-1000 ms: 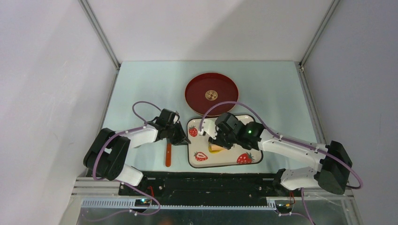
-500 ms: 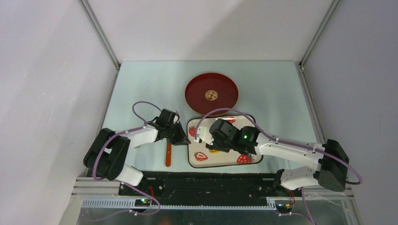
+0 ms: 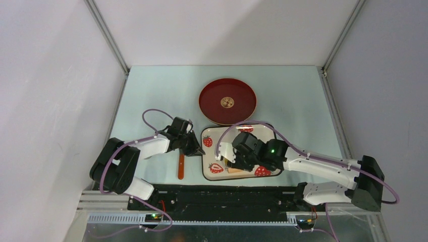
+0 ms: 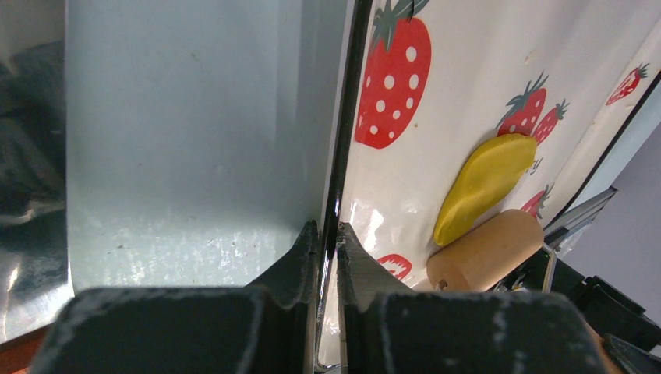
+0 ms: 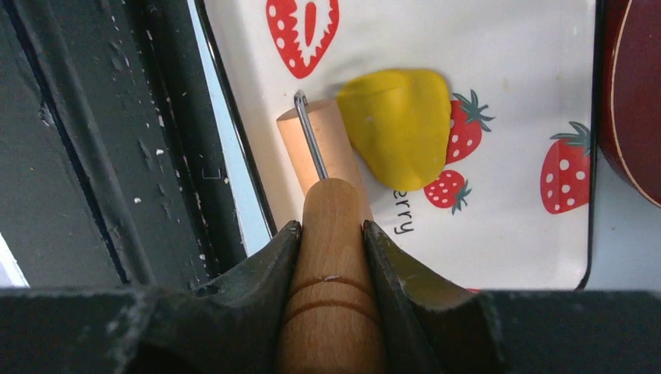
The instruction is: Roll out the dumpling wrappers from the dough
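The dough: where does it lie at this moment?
In the right wrist view the dough lies on the tray near its middle, beside the roller that the right tool holds.

Overhead camera looks down from behind; close wrist views share tray (image 4: 468, 78) and dough (image 4: 487, 183).
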